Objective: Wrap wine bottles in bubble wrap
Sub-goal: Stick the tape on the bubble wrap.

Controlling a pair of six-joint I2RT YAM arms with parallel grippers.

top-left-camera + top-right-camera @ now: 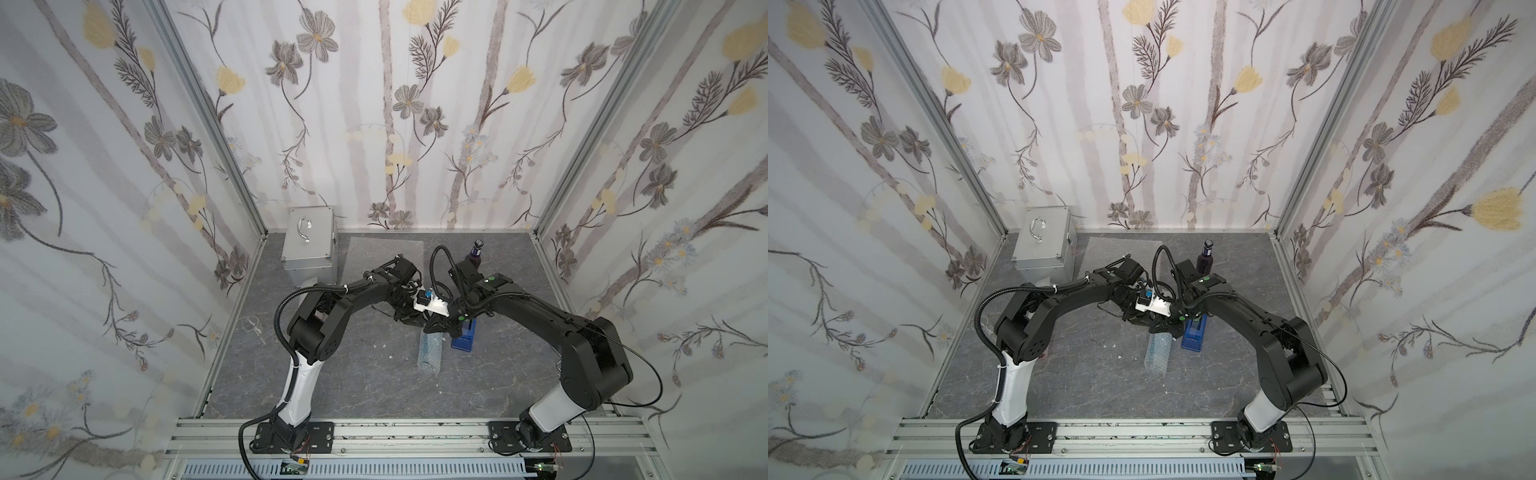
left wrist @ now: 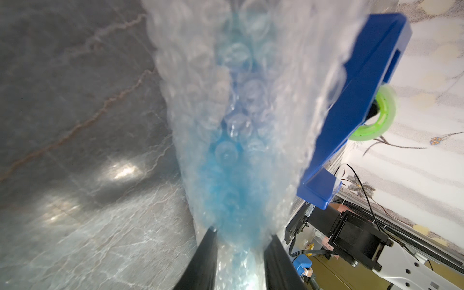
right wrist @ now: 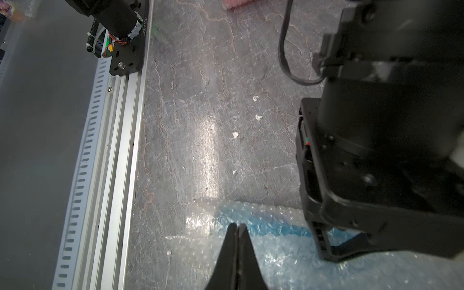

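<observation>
Desk (image 1: 374,386) first: grey marble, spread out under both your arms. Back in the left corner stands the silver case (image 1: 308,245), and just beside it a spare sheet of bubble wrap (image 1: 382,253) lies flat. Mid-desk, the blue bottle (image 1: 430,353) lies on its side, rolled up in a sheet of its own, its far end tucked under the two hands. Just beside it, on your right arm's side, sits the blue tape holder (image 1: 462,338) with a green-cored roll on it. The purple bottle (image 1: 477,253) stands upright near the back wall, bare glass. Your left hand (image 2: 241,236) is pinching the wrapped blue bottle, one finger on each side of the roll. Your right hand (image 3: 237,226) has its fingers pressed together, tips over the wrap; whether they touch it, you can't tell.
</observation>
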